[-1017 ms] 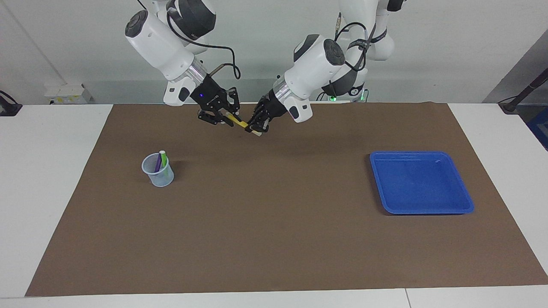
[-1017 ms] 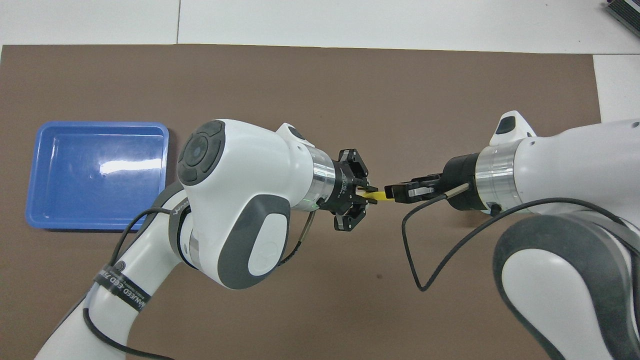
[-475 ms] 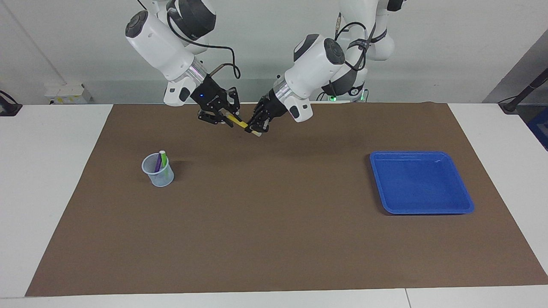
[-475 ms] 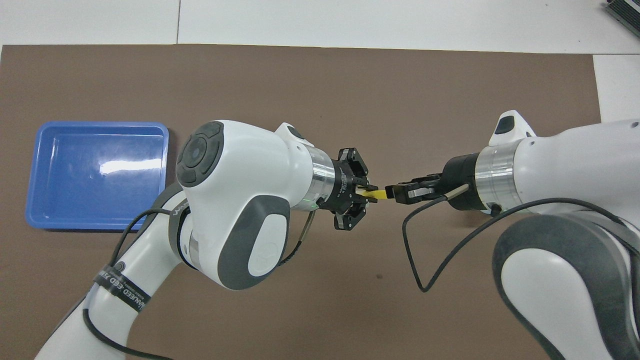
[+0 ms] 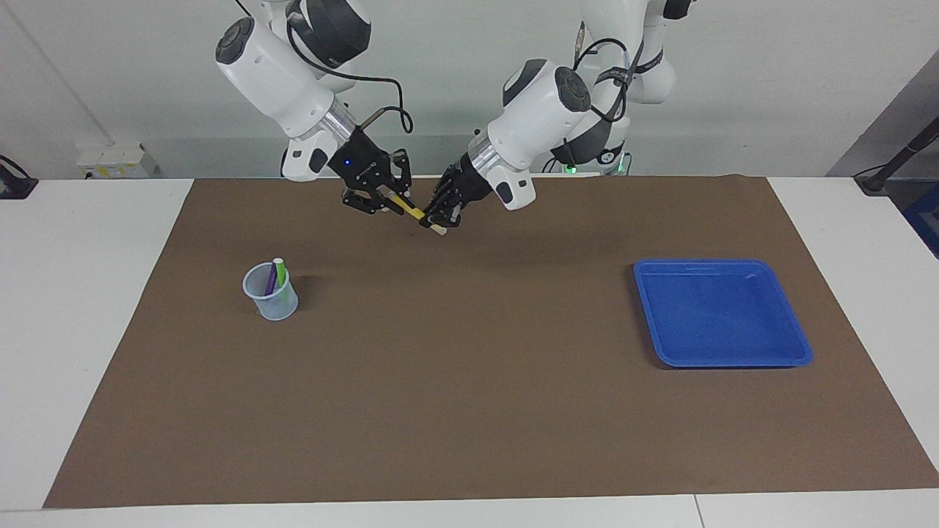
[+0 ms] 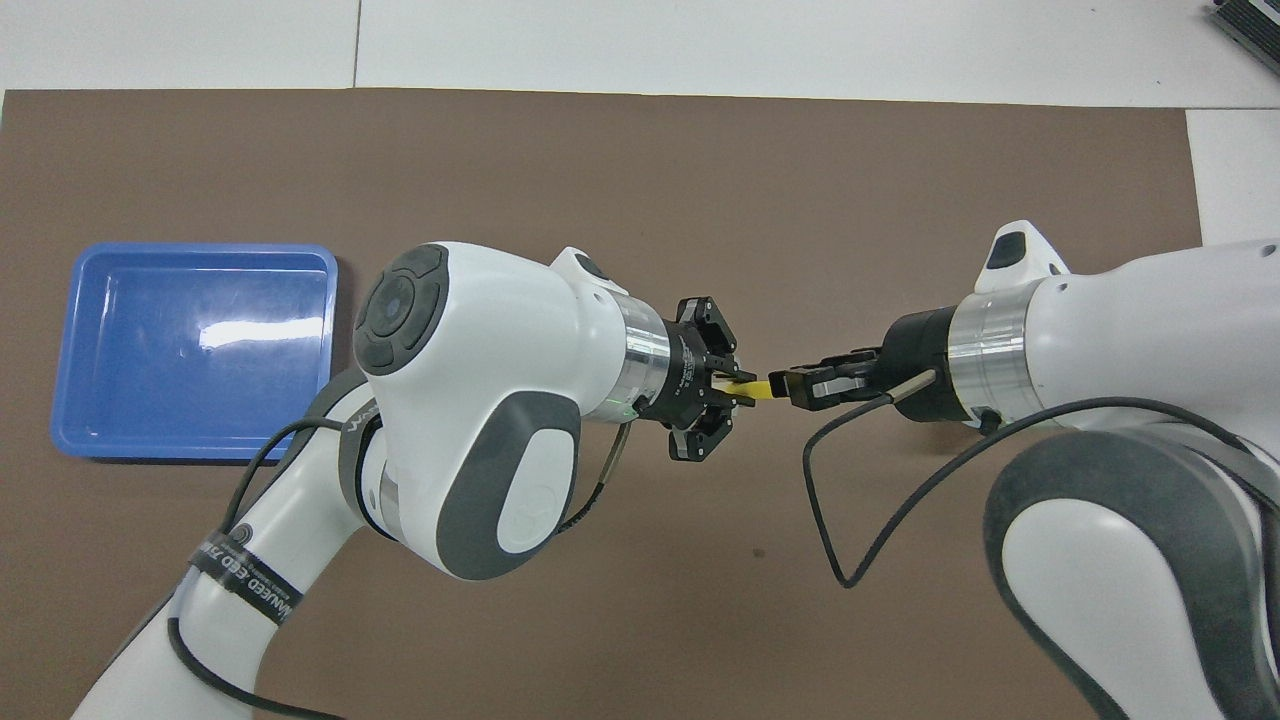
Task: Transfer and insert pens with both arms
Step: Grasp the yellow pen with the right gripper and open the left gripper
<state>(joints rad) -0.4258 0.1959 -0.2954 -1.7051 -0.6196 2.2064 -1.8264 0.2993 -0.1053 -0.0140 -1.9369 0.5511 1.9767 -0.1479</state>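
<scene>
Glossy blue plastic tray (image 5: 722, 312) on a matt brown mat (image 5: 469, 411); translucent plastic cup (image 5: 271, 293).

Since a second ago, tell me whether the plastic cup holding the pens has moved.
No. The plastic cup stands at the same spot on the brown mat, toward the right arm's end, with the purple pen and green pen inside.

table (image 5: 88, 293) | brown mat (image 5: 469, 411) | on mat: blue tray (image 5: 796, 345), apparently clear cup (image 5: 279, 308)

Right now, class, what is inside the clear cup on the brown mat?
The clear cup holds a purple pen and a green pen, both leaning, the green one pale end up. Their lower ends show only dimly through the wall.
</scene>
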